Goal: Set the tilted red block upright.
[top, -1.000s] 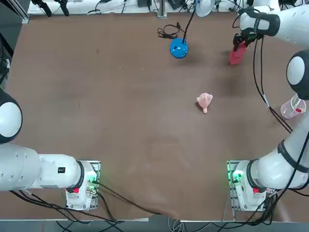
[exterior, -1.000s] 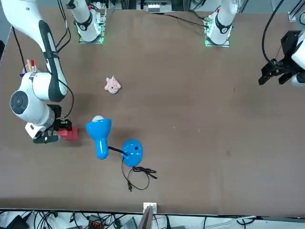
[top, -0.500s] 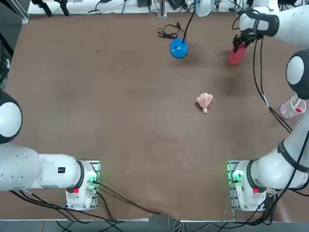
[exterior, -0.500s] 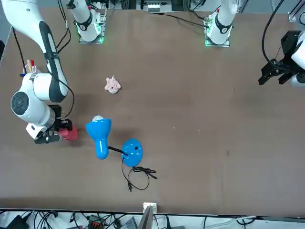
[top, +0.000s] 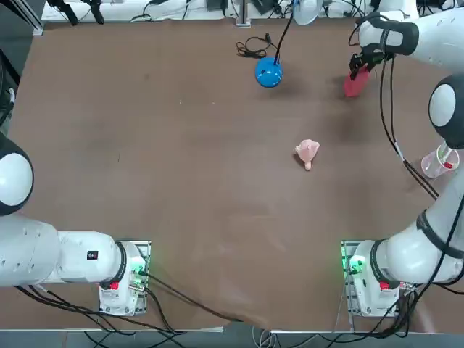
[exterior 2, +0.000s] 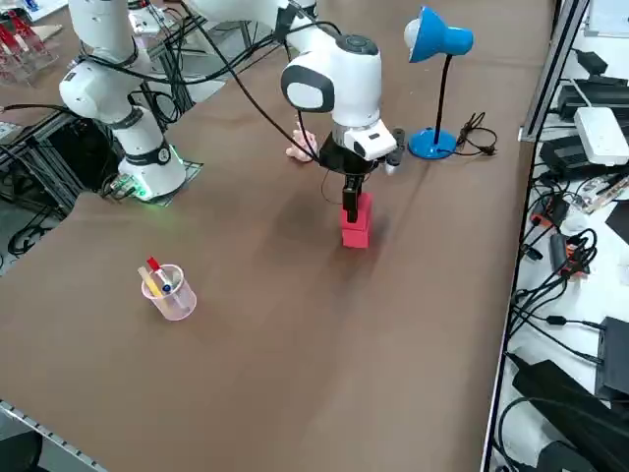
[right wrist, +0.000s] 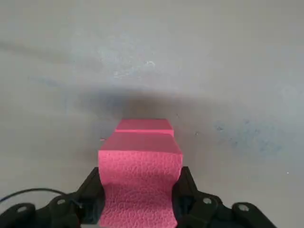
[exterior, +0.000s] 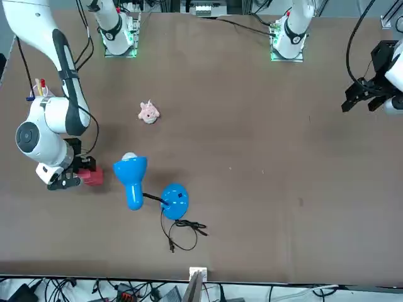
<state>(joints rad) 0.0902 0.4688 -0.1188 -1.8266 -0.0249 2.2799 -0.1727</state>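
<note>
1. Furthest left as seen from overhead, a black cord (top: 253,49) lies in loops on the bench (top: 196,188), near the lamp's base.
2. Just beside it sits the round blue lamp base (top: 268,73).
3. The lamp's blue shade (exterior: 130,179) is raised above the bench, right of the base in the top view.
4. A pale pink lumpy object (top: 307,153) lies on the bench, well apart from the lamp base and on the side nearer the arms' bases.
5. Next comes the red block (exterior 2: 356,222), between the lamp and the pen cup, at the end of the right arm. Whether it bears on the bench or is still tilted, I cannot tell.
6. The right gripper (right wrist: 138,192) has its jaws closed on the block, one on each side, both touching it.
7. Furthest right, a translucent pinkish cup (exterior 2: 171,298) stands on the bench with pens (exterior 2: 155,278) in it.
</note>
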